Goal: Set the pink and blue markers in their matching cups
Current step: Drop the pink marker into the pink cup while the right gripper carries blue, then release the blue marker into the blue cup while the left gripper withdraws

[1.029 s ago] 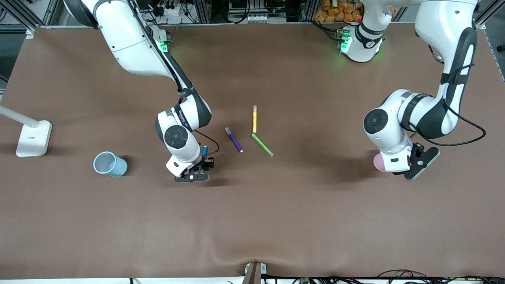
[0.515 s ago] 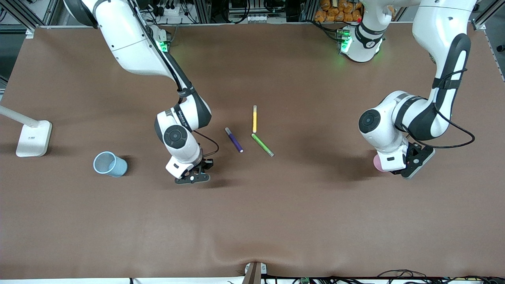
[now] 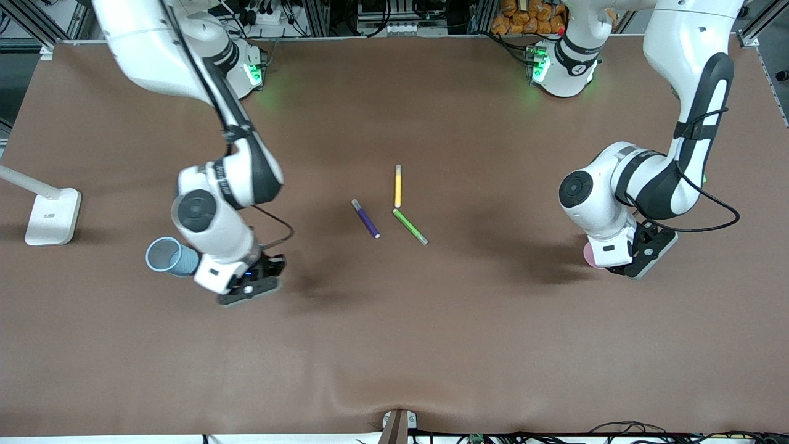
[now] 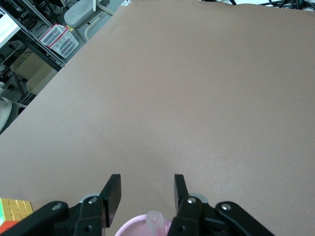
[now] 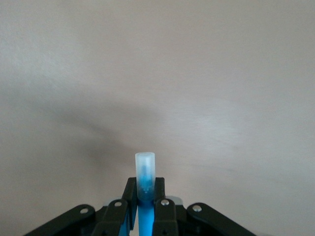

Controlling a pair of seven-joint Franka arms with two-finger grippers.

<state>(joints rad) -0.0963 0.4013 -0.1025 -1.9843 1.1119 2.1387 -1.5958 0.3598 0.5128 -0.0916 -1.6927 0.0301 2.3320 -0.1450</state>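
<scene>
Right hand [image 3: 262, 279]: clamped on the blue marker [image 5: 144, 169], whose pale end sticks out past the fingertips in the right wrist view; it hangs over bare surface just beside the blue cup.
Blue cup [image 3: 165, 256]: stands toward the right arm's end of the surface [image 3: 394, 345], partly hidden by that arm's wrist; its mouth looks empty.
Left hand [image 4: 145, 194]: fingers apart, directly above the pink cup, holding nothing.
Pink cup [image 3: 590, 254]: toward the left arm's end of the surface, mostly covered by the left arm; only a curve of its lower side shows in the front view.
Pink marker [image 4: 155, 222]: its pale end pokes up inside the pink rim below the parted fingers, so it appears to be in its cup.
Other markers: purple marker [image 3: 365, 218], yellow marker [image 3: 398, 185] and green marker [image 3: 410, 226] lie flat near the middle of the surface, untouched.
Done: pink half, by the look of it.
Left: carry the blue marker over the blue cup's mouth and let it go; the left arm only needs to lift clear.
</scene>
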